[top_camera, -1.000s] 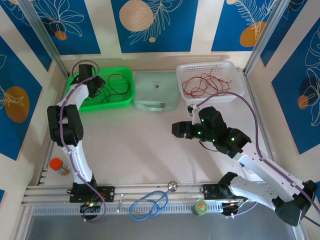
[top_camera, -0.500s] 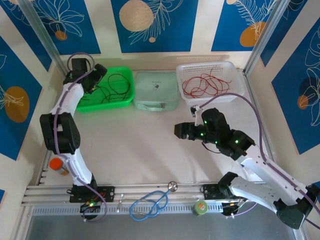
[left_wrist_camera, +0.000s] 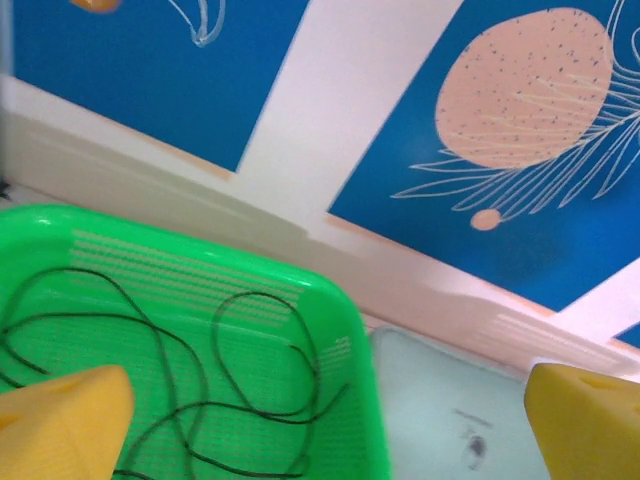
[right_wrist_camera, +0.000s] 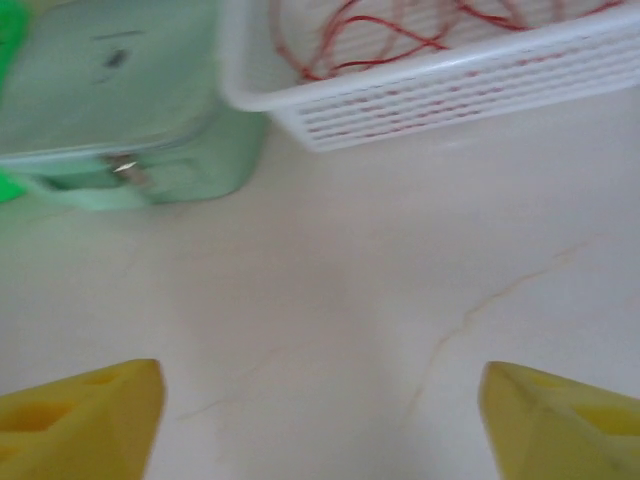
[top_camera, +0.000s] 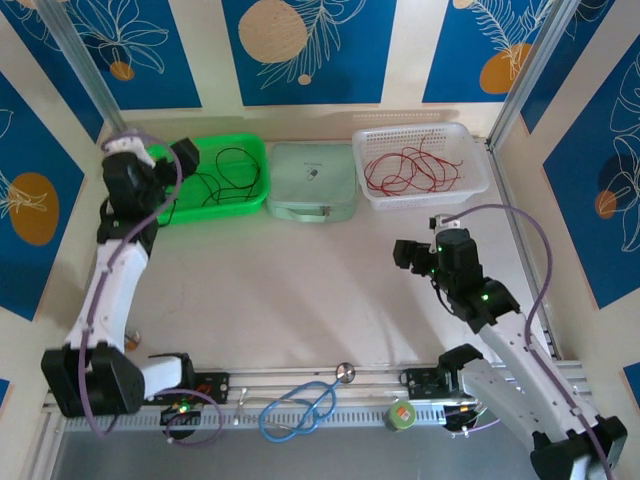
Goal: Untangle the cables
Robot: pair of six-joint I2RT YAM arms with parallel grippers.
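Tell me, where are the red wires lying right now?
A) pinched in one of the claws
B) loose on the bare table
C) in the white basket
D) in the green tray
C: the red wires are coiled inside the white basket at the back of the table, while the green tray holds only the black wires.

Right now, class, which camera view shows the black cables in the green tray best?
Left wrist: the black cables lie close up in the green tray, loops traceable. Top external shows them whole but tiny.
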